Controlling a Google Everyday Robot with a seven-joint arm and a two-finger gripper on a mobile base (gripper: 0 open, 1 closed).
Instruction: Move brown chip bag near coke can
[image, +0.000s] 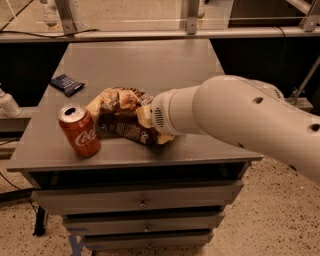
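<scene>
The brown chip bag (120, 114) lies crumpled on the grey table (150, 65), at front centre. The red coke can (79, 131) stands upright just left of it, almost touching the bag's pale end. My white arm reaches in from the right. Its wrist (167, 114) sits against the bag's right end and covers that part of the bag. My gripper is at the bag, hidden behind the wrist.
A small flat dark blue packet (67, 83) lies at the table's left, behind the can. The can stands close to the front edge (135, 161). Drawers sit below the top. A rail with posts runs along the back.
</scene>
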